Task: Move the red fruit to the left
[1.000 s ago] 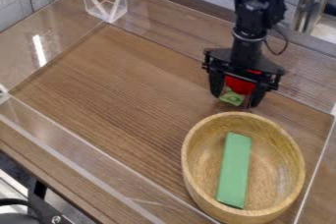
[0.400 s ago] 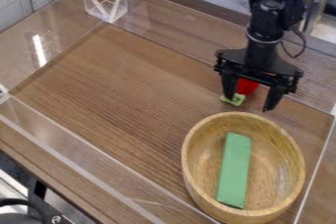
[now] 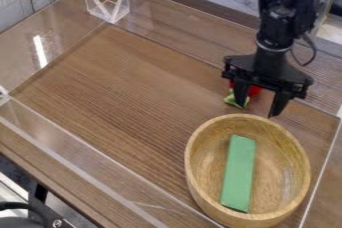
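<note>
No brand, label or writing can be read anywhere in the view. The black robot arm point(image 3: 283, 17) comes in from the upper right and hangs nearly straight down over the wooden table point(image 3: 127, 87), its gripper point(image 3: 262, 94) pointing at the surface. The two dark fingers point(image 3: 235, 91) stand spread apart, the left one in front of the red fruit point(image 3: 242, 95), which sits on the table just beyond the far rim of the wooden bowl point(image 3: 203, 162); only a small patch of red with a bit of green shows past that finger, and whether they press on it cannot be told. The green block point(image 3: 241, 172) lies flat inside the bowl, running lengthwise toward the camera. A clear plastic wall point(image 3: 54, 47) borders the table on the left and back. Compared with a second ago, the gripper has shifted to the right, and the fruit, then seen more fully between the fingers, now shows less of itself behind the left finger.
</note>
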